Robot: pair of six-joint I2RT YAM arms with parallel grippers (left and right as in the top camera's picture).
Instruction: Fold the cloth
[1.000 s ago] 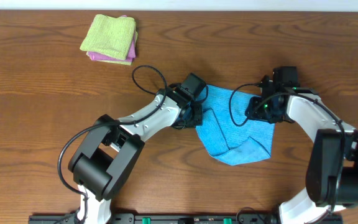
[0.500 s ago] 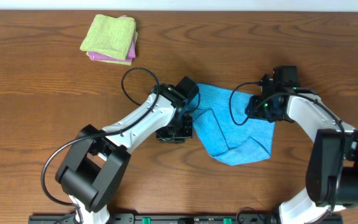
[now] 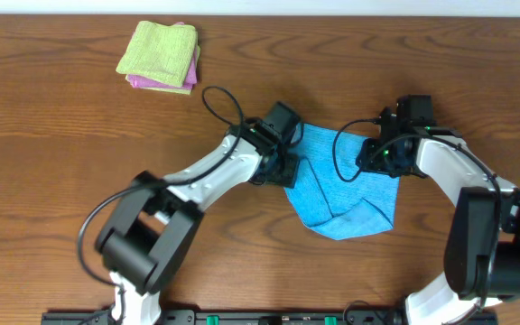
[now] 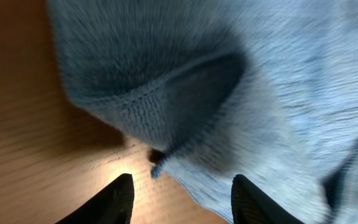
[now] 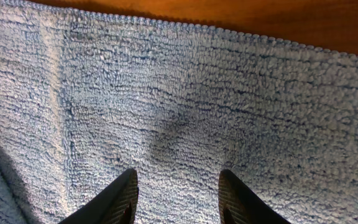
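The sky-blue cloth (image 3: 346,203) lies crumpled in the middle of the table, with creases and a flap folded over at its near corner. My left gripper (image 3: 284,168) is at the cloth's left edge. In the left wrist view it (image 4: 185,190) stands open over bare wood and the cloth's hem, and a raised curl of cloth (image 4: 166,99) sits just ahead, apart from the fingertips (image 4: 120,196). My right gripper (image 3: 377,161) hovers over the cloth's upper right part. Its jaws (image 5: 178,190) are open above flat terry (image 5: 185,106), holding nothing.
A lime-green folded cloth (image 3: 159,50) on top of a pink one (image 3: 143,82) sits at the far left of the wooden table (image 3: 43,162). Black cables loop off both arms near the cloth.
The left gripper was shut at the cloth's left edge, swung toward the near left, then came back up and opened, letting the edge go. The right arm has not moved.
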